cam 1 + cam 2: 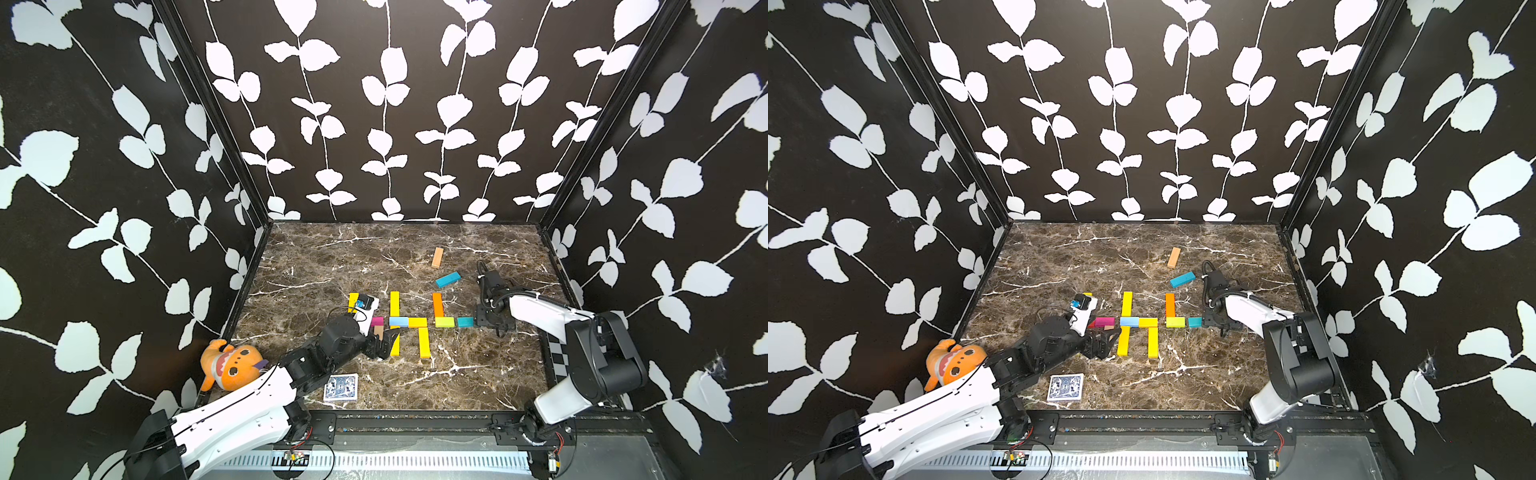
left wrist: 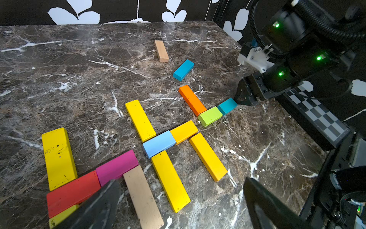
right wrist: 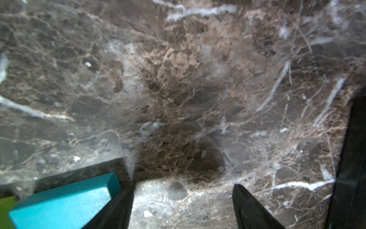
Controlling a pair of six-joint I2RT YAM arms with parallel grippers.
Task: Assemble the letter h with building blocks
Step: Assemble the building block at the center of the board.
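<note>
5-bar letter h [image 1: 409,322], 4 yellow, 1 light blue, left gripper [image 2: 181,181] and right gripper [image 3: 182,186] gaping, empty

- In a top view the left arm [image 1: 336,340] covers the red bar [image 2: 73,192] and most of a yellow bar [image 1: 353,299].
- The teal block [image 3: 59,202], and perhaps a green block [image 3: 6,210] beside it, run off the blurred right wrist view's edge.
</note>
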